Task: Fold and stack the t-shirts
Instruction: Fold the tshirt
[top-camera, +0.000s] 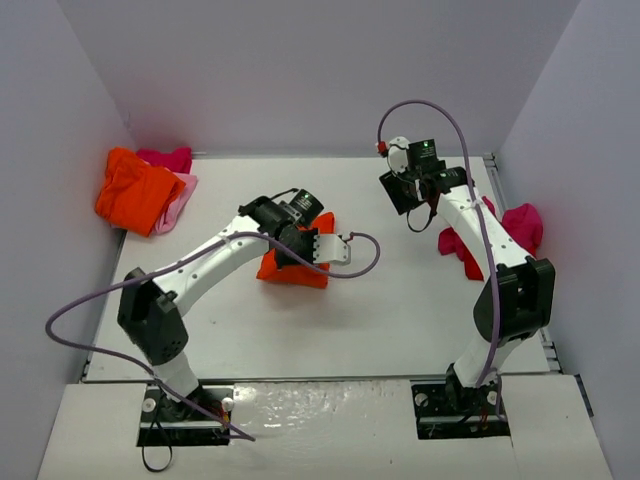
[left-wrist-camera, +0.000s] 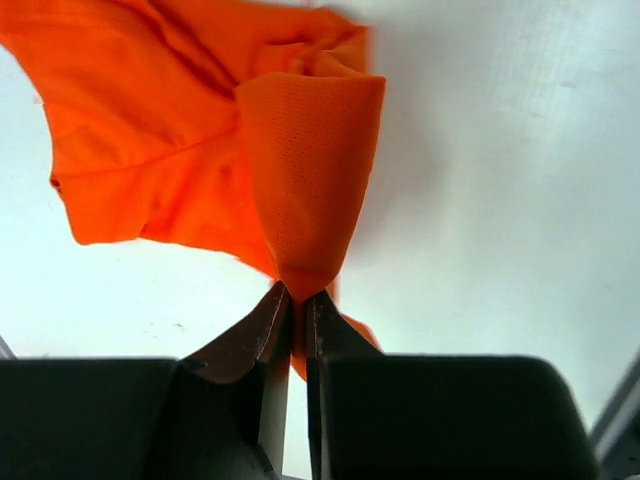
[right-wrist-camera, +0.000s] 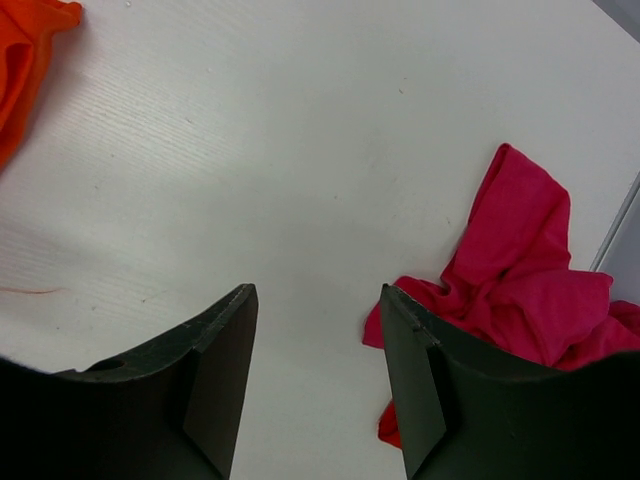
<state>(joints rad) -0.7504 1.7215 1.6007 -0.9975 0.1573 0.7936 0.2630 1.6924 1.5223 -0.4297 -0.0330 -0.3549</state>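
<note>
Soft matt cloth on a smooth white table, among hard-shelled arms.

The orange shirt (left-wrist-camera: 300, 150) is a fine mesh knit, matt and softly creased. The left gripper (left-wrist-camera: 297, 292) has dark, matt, plastic-looking fingers (left-wrist-camera: 245, 335), as does the right gripper (right-wrist-camera: 318, 295). The magenta shirt (right-wrist-camera: 530, 290) at 3 o'clock is a rumpled matt knit. The pile (top-camera: 140, 188) at 10 o'clock is matt cloth too. The table (right-wrist-camera: 300, 150) is smooth and white, faintly streaked, with a dull sheen. The left arm (top-camera: 210, 258) and right arm (top-camera: 478, 222) have smooth, lightly glossy white shells, and the cable (top-camera: 75, 310) has a smooth lilac sheath.
</note>
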